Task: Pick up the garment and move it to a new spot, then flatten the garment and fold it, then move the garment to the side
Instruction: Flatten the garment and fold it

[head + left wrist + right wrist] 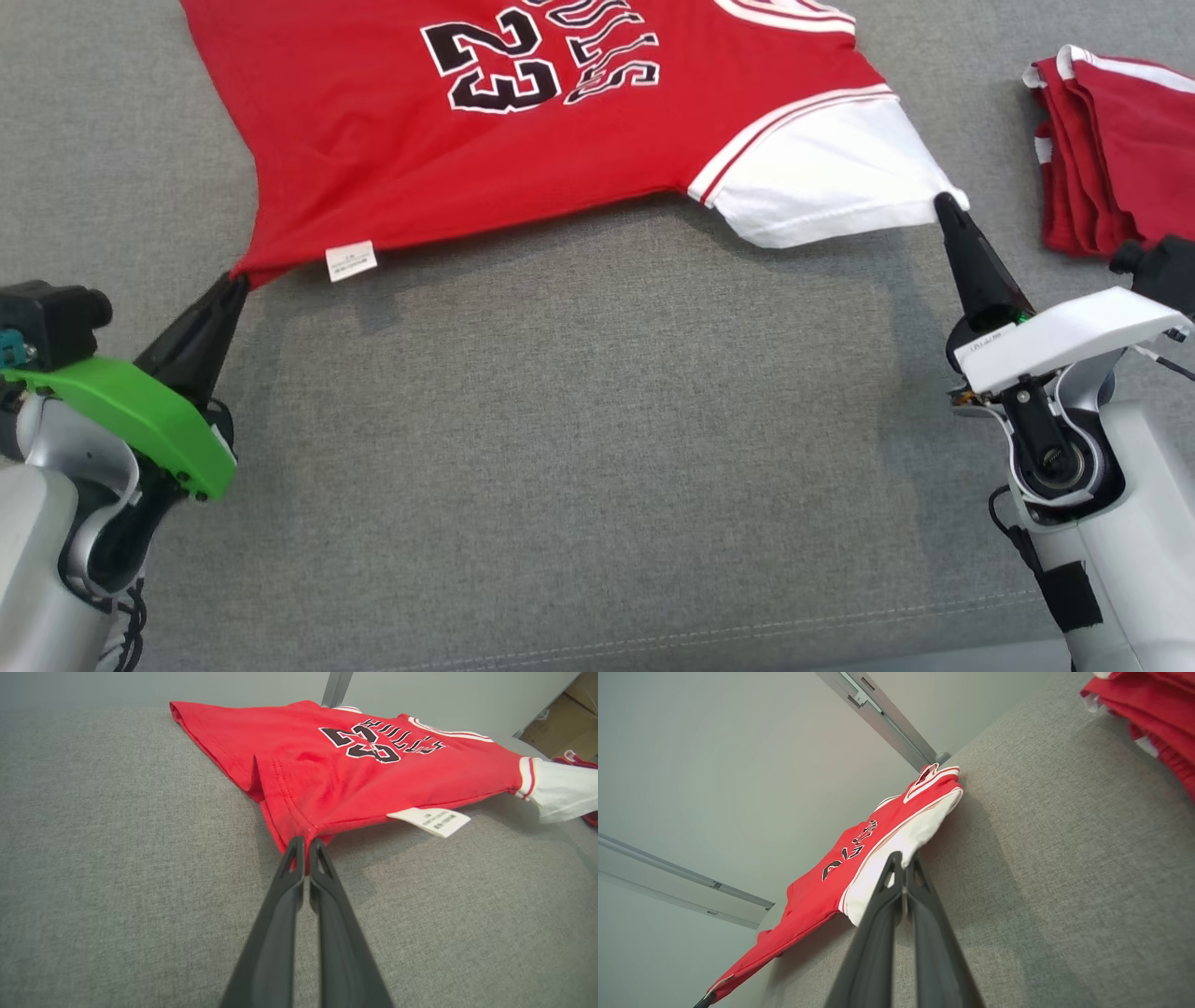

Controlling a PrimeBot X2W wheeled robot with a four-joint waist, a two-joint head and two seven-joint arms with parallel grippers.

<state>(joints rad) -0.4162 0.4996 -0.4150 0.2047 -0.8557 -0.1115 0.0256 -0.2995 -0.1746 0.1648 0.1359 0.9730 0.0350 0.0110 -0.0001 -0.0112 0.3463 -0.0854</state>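
The garment [523, 159] is a red jersey with a black "23", white sleeves and a white care tag [351, 260]. It is stretched out over the grey fabric surface [579, 448], its near edge lifted. My left gripper [238, 280] is shut on the jersey's near hem corner [299, 835]. On the other side, my right gripper [945, 202] is shut on the tip of the white sleeve [831, 177], which bunches around the fingers [896, 868]. The jersey's far part runs past the top of the head view.
A pile of folded red garments [1120, 149] with white trim lies at the far right, close to my right arm. The same pile [1153, 714] appears at the top right of the right wrist view. Grey surface spreads below the jersey, and a pale wall with metal rails [878, 714] stands behind.
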